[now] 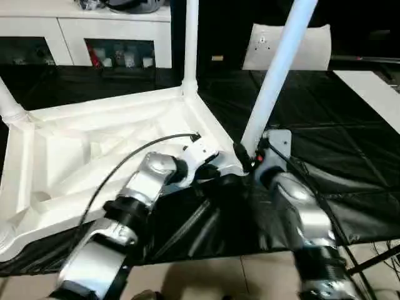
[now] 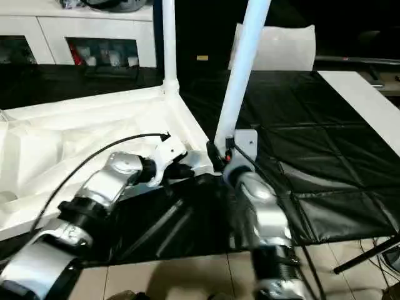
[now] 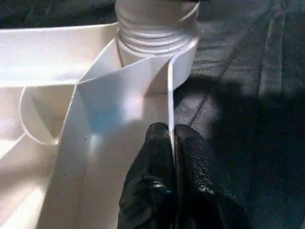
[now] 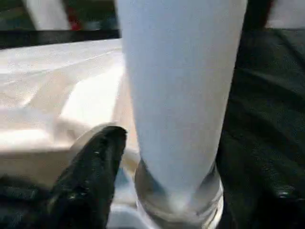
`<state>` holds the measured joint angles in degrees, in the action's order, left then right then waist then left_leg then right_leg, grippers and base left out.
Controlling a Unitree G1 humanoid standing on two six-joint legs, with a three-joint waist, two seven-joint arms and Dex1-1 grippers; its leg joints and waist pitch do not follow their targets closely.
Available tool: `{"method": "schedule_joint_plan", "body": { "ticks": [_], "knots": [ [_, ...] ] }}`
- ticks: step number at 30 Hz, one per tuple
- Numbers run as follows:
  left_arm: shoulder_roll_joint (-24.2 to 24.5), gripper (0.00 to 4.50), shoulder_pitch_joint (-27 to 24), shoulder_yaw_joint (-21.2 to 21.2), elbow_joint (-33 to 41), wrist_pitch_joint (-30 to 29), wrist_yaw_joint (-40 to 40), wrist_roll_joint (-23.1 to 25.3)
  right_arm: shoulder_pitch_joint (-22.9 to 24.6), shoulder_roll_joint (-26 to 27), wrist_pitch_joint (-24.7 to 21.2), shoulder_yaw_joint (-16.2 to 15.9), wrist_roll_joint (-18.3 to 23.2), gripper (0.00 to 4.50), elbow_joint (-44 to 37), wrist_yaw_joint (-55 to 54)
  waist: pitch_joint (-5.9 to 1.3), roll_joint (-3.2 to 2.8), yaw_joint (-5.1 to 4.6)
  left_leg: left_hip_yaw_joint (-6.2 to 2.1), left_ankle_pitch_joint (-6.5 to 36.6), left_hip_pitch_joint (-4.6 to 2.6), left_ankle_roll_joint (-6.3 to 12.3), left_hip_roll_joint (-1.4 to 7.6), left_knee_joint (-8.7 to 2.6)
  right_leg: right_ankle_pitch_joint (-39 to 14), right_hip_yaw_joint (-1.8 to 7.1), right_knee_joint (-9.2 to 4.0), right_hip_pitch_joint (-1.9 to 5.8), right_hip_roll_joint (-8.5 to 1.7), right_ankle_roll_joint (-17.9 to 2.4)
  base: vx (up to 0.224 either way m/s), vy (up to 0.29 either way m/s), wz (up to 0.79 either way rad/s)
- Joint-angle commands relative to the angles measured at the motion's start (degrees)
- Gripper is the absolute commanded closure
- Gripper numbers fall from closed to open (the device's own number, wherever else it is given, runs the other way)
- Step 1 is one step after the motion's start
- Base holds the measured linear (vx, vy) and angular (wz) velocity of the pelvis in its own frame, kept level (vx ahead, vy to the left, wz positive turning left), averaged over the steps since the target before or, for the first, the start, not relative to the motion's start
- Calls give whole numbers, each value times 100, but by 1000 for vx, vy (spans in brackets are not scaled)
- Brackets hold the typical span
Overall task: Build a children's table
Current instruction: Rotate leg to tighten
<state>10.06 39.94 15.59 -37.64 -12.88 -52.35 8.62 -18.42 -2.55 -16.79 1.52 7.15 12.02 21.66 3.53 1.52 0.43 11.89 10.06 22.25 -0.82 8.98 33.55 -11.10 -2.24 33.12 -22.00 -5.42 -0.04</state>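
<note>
The children's table top [image 1: 94, 156] lies upside down on black cloth, ribbed underside up. One white leg [image 1: 190, 44] stands upright in the far corner socket. Another leg [image 1: 275, 75] leans in the near right socket, and a third [image 1: 9, 103] shows at the left edge. My left gripper [image 3: 171, 143] is shut on the thin rim wall of the top, just short of that near right socket [image 3: 157, 43]. My right gripper [image 4: 190, 162] straddles the base of the leaning leg [image 4: 181, 95]. One finger [image 4: 95, 167] sits close beside the leg and there is a gap on the other side.
The black cloth [image 1: 325, 125] covers the work surface, whose front edge runs just below my forearms, with tiled floor beyond. A white cabinet [image 1: 81, 28] stands at the back. A whitish bag [image 1: 312, 47] lies at the back right and a white board [image 1: 375, 94] at the right.
</note>
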Motion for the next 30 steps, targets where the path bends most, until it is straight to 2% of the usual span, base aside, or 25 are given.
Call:
{"method": "schedule_joint_plan", "body": {
  "ticks": [1, 2, 3, 4, 6, 7, 8, 9, 10, 12, 13, 15, 17, 20, 21, 22, 23, 27, 30],
  "knots": [
    [-48, 450, -9, -13, 190, 309, -100, -161, 61, -15, -43, -402, 166, 117, -50, 502, -317, 25, 27, -262, 1892, -137, 35, 448, -519, -1834, 232, -432, 92, -407, -946, 0, 0, 0],
    [159, 450, -71, -25, 182, 529, -398, -210, 105, -435, 69, -362, 261, 98, -119, 1044, -320, 32, 26, -252, 1848, -137, 52, 448, -516, -1818, 228, -431, 89, -397, -963, 0, 0, 0],
    [190, 450, -80, -26, 186, 541, -443, -219, 108, -499, 80, -354, 277, 95, -127, 1130, -326, 24, 39, -240, 1801, -145, 90, 450, -495, -1763, 223, -427, 99, -398, -1010, 0, 0, 0],
    [401, 450, -143, -16, 216, 702, -762, -289, 119, -897, 167, -302, 373, 89, -172, 1680, -340, 21, 50, -229, 1657, -134, 140, 458, -483, -1537, 221, -397, 128, -399, -1078, 0, 0, 0],
    [521, 450, -183, 2, 235, 861, -1034, -374, 110, -1127, 178, -283, 461, 63, -193, 2044, -362, 35, 62, -198, 1346, -123, 279, 439, -447, -1087, 216, -352, 144, -383, -1192, 25, -19, 0],
    [588, 450, -190, 9, 225, 892, -1166, -414, 94, -1276, 187, -281, 509, 54, -187, 2268, -382, 48, 71, -191, 1070, -106, 406, 439, -421, -746, 210, -306, 174, -388, -1302, 50, -37, -1],
    [689, 450, -202, 66, 205, 1070, -1392, -435, 64, -1442, 235, -285, 549, 54, -162, 2524, -397, 25, 103, -184, 787, -109, 521, 439, -391, -370, 202, -259, 180, -374, -1406, 0, 0, 0],
    [689, 450, -202, 66, 205, 1070, -1392, -435, 64, -1442, 235, -285, 549, 50, -162, 2524, -397, 25, 103, -184, 787, -109, 521, 439, -391, -370, 202, -259, 180, -374, -1406, 0, 0, 0],
    [819, 450, -207, 145, 157, 1303, -1687, -443, 9, -1633, 288, -293, 588, 32, -115, 2835, -429, 60, 141, -155, 387, -102, 691, 431, -339, 245, 202, -165, 194, -353, -1563, 0, 0, 0],
    [955, 450, -196, 184, 85, 1441, -2093, -501, -78, -1880, 437, -395, 584, 32, -34, 3299, -413, 54, 188, -133, 314, -108, 814, 428, -306, 515, 203, -124, 156, -345, -1683, 0, 0, 0],
    [1019, 450, -171, 198, 34, 1502, -2278, -538, -134, -2006, 472, -462, 655, 32, 20, 3586, -412, 26, 217, -135, 389, -125, 809, 450, -312, 403, 191, -114, 156, -350, -1706, 0, 0, 0],
    [1057, 450, -146, 209, 0, 1559, -2390, -560, -171, -2062, 474, -495, 708, 32, 54, 3737, -395, 26, 214, -137, 514, -139, 778, 467, -321, 221, 182, -130, 142, -338, -1726, 0, 0, 0],
    [1161, 450, -70, 261, -95, 1671, -2655, -591, -254, -2166, 516, -573, 809, 32, 111, 4115, -362, 25, 262, -123, 880, -166, 546, 495, -350, -367, 174, -167, 110, -330, -1662, 0, 0, 0],
    [1283, 450, 36, 348, -246, 1875, -2994, -578, -371, -2242, 543, -690, 862, 32, 223, 4553, -352, 39, 300, -123, 1110, -177, 357, 499, -366, -732, 179, -195, 97, -349, -1588, 0, 0, 0],
    [1304, 450, 59, 361, -281, 1932, -3087, -578, -399, -2258, 557, -718, 866, 47, 254, 4649, -352, 39, 300, -123, 1110, -177, 357, 499, -366, -732, 179, -195, 97, -349, -1588, 0, 0, 0],
    [1346, 450, 105, 392, -336, 2008, -3262, -574, -455, -2285, 557, -797, 874, 57, 296, 4835, -341, 60, 315, -121, 1228, -166, 259, 496, -378, -975, 181, -214, 90, -355, -1512, 0, 0, 0],
    [1346, 450, 105, 392, -336, 2008, -3262, -574, -455, -2285, 557, -797, 874, 57, 296, 4835, -337, 49, 326, -123, 1285, -179, 200, 502, -385, -1087, 187, -220, 79, -362, -1475, 0, 0, 0],
    [1391, 450, 169, 436, -388, 2084, -3505, -575, -559, -2319, 580, -955, 865, 91, 394, 5066, -335, 59, 338, -125, 1291, -172, 119, 504, -392, -1150, 190, -217, 74, -373, -1434, 0, 0, 0],
    [1393, 450, 243, 454, -463, 2124, -3609, -593, -624, -2292, 607, -1026, 849, 110, 475, 5200, -340, 76, 355, -118, 1207, -167, 121, 501, -379, -967, 189, -191, 71, -373, -1471, 0, 0, 0]
  ]
}}
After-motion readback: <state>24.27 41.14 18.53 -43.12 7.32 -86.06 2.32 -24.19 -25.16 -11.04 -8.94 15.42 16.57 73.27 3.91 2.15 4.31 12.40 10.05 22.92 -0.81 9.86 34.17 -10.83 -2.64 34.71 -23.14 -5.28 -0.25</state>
